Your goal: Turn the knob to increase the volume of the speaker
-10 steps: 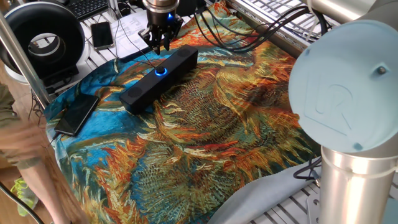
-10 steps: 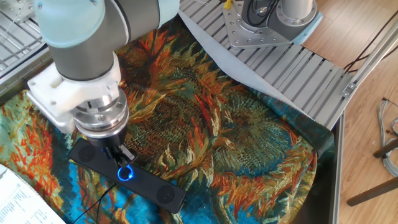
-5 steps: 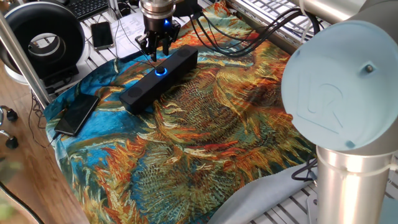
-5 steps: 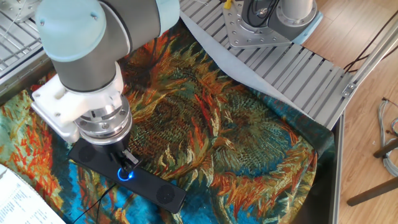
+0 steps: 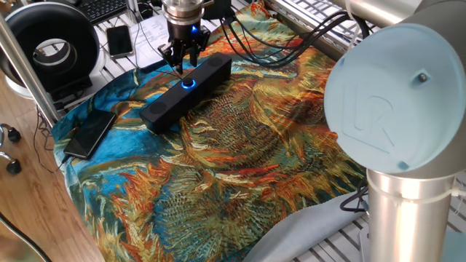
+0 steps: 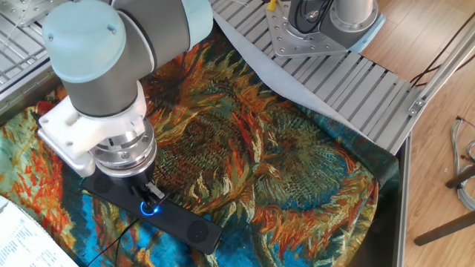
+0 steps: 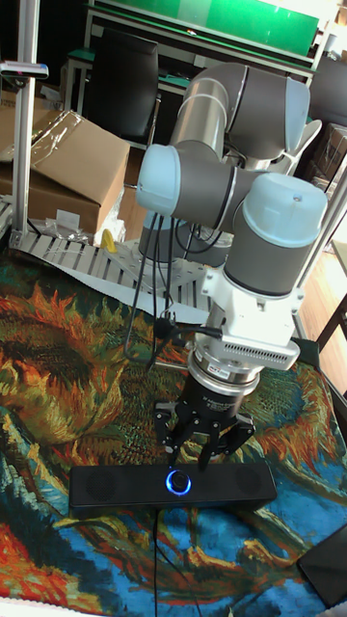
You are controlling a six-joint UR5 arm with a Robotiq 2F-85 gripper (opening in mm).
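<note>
The speaker [image 5: 186,91] lies on the sunflower cloth [image 5: 240,145] over the surface, its blue-lit knob [image 7: 178,481] at mid-length. The gripper [image 7: 201,453] hangs just above it, jaws spread and gripping nothing. The knob looks small, rigid and smooth, best pinched by its rim; the light bar may slide

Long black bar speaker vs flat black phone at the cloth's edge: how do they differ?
The long matte-black bar speaker is a thick box; the flat black phone is a thin slab. The speaker carries a blue-lit round knob; the phone shows no light. The claw hangs over the speaker, nothing over the phone. Both lie on the sunflower-print cloth.
</note>
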